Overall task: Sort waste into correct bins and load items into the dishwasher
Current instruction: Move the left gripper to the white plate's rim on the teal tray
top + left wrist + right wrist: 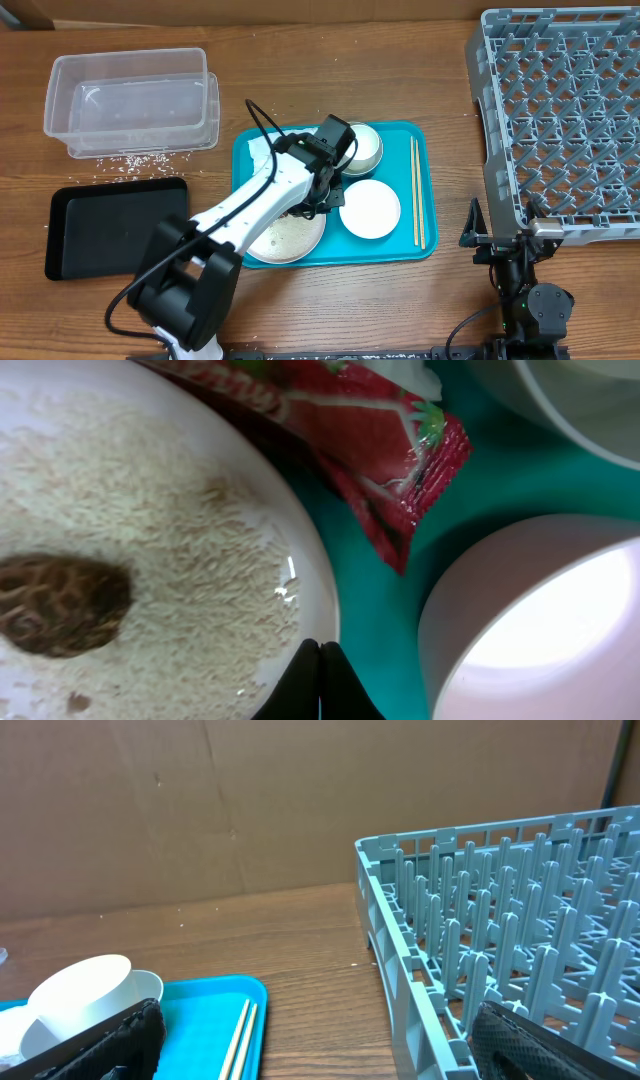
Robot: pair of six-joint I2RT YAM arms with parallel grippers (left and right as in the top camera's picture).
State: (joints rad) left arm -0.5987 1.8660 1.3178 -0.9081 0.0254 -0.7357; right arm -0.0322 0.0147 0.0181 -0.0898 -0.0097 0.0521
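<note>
Left gripper [320, 678] at plate [308, 560] rim
Jaws closed together, holding nothing; red wrapper [390, 450] lies just beside. Right gripper [315, 1030] spread wide, empty, at the grey rack's [520, 920] near edge.

Wooden table [380, 310]: tub [130, 100], teal tray [400, 135], rack [560, 110]

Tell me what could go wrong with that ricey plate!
1. The plate holds loose rice and a brown lump. Tipping it might spill them onto the teal tray.
2. The left gripper is shut right at the plate's rim, close to the red wrapper and the smaller dish, so it could bump either.
</note>
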